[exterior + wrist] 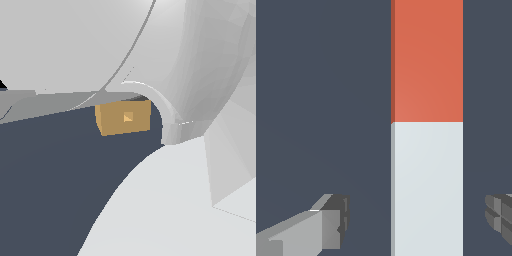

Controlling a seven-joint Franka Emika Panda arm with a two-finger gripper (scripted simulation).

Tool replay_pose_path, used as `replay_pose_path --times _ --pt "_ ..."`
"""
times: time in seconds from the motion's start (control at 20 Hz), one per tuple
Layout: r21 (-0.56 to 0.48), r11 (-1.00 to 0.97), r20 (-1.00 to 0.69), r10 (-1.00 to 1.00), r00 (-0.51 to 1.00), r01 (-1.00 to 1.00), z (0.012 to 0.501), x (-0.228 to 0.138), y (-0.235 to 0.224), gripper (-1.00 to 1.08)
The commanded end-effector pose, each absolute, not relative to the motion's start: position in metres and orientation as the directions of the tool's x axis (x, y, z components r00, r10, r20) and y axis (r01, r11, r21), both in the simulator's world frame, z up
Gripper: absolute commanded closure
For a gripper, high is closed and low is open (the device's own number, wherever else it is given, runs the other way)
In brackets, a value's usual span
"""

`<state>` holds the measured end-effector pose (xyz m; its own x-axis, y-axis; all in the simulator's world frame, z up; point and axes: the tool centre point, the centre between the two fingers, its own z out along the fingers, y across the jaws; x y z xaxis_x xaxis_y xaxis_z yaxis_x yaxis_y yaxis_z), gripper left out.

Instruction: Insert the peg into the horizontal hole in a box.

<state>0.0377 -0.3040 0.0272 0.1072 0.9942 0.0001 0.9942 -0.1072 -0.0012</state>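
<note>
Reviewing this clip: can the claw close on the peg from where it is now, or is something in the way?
Probably yes. In the wrist view the peg lies between the open claw fingers, dark floor showing on either side and nothing between pads and peg. The box sits apart.

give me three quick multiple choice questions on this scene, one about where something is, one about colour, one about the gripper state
1. In the wrist view, where is the peg relative to the gripper fingers?
A. between them, touching neither
B. beyond one finger
C. clamped by both

2. What colours are the peg's two parts?
A. blue and white
B. orange-red and white
C. all tan

3. How do the jaws stand?
A. shut on the peg
B. open
C. shut on nothing

Answers:
1 A, floor shows on both sides between the peg and each finger.
2 B, one part is orange-red, the other white.
3 B, the fingers stand wide apart, clear of the peg.
</note>
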Motion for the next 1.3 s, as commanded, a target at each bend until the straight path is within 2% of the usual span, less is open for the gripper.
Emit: replay_pose_path --times 0.0,0.25,0.3,0.9,1.25 --pt "0.0 -0.107 0.0 0.994 0.107 0.994 0.018 0.038 -0.304 -0.92" --pt "0.0 -0.107 0.0 0.994 0.107 0.994 0.017 0.039 -0.305 -0.92" --pt "0.0 -0.107 0.0 0.994 0.107 0.994 0.017 0.039 -0.305 1.08" --pt "-0.001 -0.104 0.0 0.995 0.104 0.995 0.016 0.04 -0.302 1.08" --pt "0.0 -0.052 0.0 0.999 0.052 0.999 0.023 0.05 -0.26 1.08"
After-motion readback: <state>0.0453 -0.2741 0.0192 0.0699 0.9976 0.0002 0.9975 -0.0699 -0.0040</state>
